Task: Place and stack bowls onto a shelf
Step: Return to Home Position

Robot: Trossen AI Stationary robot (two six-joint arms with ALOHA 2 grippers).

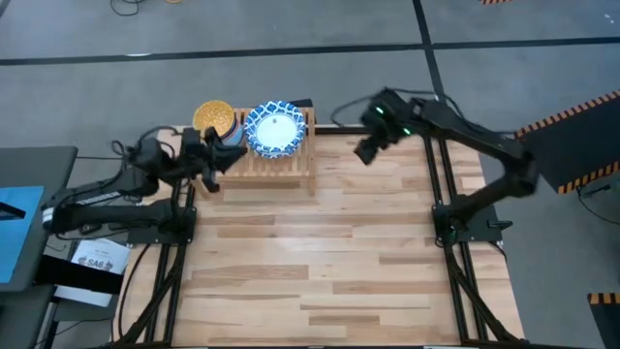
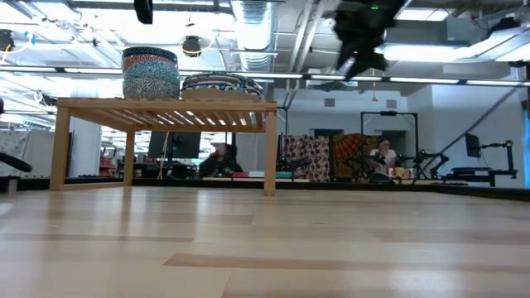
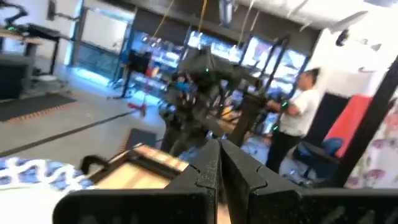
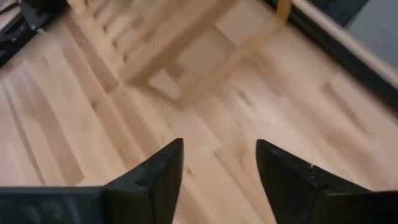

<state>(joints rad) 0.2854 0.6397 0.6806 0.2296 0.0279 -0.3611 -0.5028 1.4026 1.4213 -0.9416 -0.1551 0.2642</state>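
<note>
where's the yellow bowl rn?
In the high view, the yellow bowl sits at the left end of the shelf, right beside the blue-and-white bowl.

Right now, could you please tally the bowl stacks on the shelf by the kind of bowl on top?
Stack topped by a small yellow bowl: 1
Stack topped by a wide blue-and-white bowl: 1
Total: 2 stacks on the shelf; how many bowls lie under each top cannot be told.
</note>
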